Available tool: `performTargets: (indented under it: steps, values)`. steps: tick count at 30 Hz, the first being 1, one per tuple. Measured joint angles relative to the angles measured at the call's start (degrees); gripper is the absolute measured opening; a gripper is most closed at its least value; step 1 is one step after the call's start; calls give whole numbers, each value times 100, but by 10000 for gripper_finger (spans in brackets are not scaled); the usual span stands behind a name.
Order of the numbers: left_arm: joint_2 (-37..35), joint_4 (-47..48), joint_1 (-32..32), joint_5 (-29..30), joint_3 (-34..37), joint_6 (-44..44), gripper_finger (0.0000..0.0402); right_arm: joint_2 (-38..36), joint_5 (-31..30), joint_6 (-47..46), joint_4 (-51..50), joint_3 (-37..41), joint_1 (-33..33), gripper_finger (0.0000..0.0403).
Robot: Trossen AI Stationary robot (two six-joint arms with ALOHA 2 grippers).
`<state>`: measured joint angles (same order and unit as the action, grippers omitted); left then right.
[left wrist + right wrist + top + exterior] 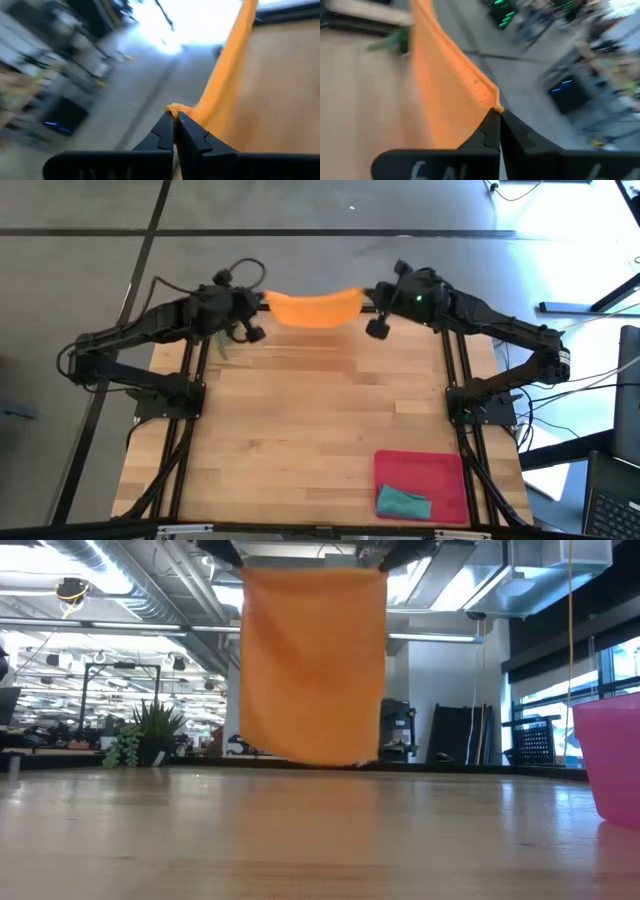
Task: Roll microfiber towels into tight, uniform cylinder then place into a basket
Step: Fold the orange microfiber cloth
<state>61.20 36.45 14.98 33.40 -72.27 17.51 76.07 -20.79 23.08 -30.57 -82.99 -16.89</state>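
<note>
Grip security is the main risk: left gripper [262, 304] and right gripper [366, 302], both clamped shut on top corners, suspend the orange towel [314, 307] at upper centre, above the table's [300, 420] far edge. Either thin pinch may slip, collapsing the towel. Basket [430, 470] with teal towel [403, 502] sits lower right.

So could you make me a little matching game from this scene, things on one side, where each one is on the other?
Things:
1. orange towel
2. teal towel
3. basket
4. left gripper

Places or states:
A. lying in the basket
B. shut on a towel corner
C. hanging stretched between both grippers
D. on the table's near right corner

Pairs: 1-C, 2-A, 3-D, 4-B
</note>
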Motion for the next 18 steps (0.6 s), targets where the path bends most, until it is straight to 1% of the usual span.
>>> performTargets:
  steps: [2,4,7,11,15,18]
  values:
    - [69,407,-129,-307,11,-414,0,0,250,-308,-396,82,105,3]
    - [156,674,-309,-442,7,-799,0,9,285,-584,-740,146,281,3]
    - [322,1290,-667,-454,6,-1427,0,4,269,-1006,-1060,295,600,3]
    - [627,1807,-1240,-466,9,-2254,0,4,373,-1484,-1158,715,1049,3]
    - [1022,2048,-1866,-462,9,-2974,0,4,438,-2001,-1110,1230,1514,3]
    - [1351,2109,-2342,-466,9,-3413,0,4,444,-2359,-895,1658,1841,3]
